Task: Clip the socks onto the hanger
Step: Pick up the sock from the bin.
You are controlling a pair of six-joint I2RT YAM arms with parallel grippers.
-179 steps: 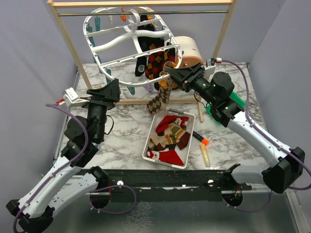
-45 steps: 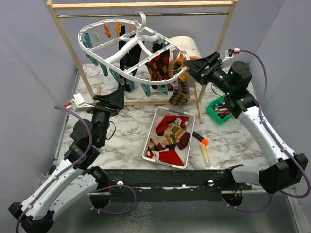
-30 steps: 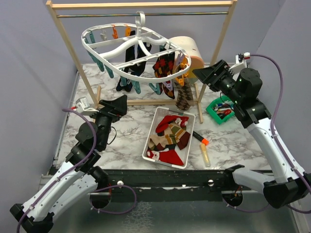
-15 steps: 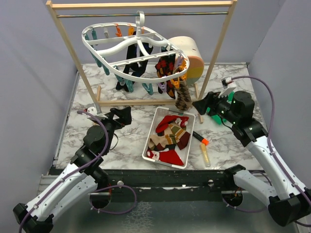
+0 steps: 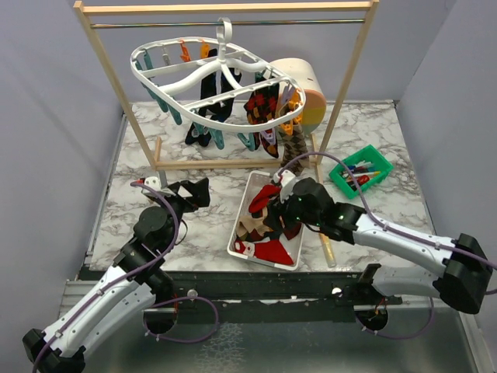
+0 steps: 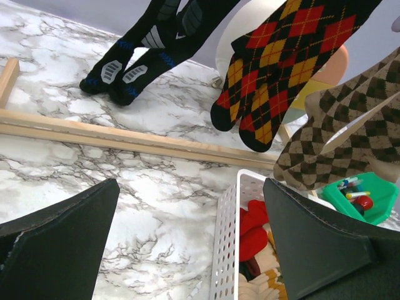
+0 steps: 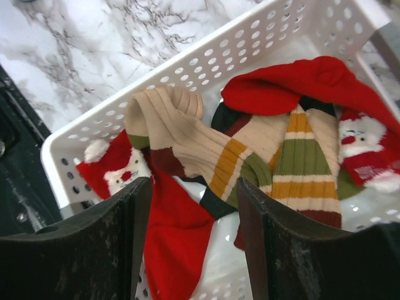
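The white oval hanger hangs from the rack's rod by its hook. Black socks, red-and-black argyle socks and a brown argyle sock are clipped to it; they also show in the left wrist view. More socks lie in a white basket: a beige striped one, red ones and Santa ones. My right gripper is open just above these socks, holding nothing. My left gripper is open and empty, well above the table left of the basket.
A wooden frame rack stands at the back with its base bar on the table. A cream cylinder sits behind the hanger. A green tray of pens is at the right. An orange marker and a yellow tube lie right of the basket.
My right arm has swung from beside the hanger down over the basket. My left arm has lowered. The hanger has swung and settled more level.
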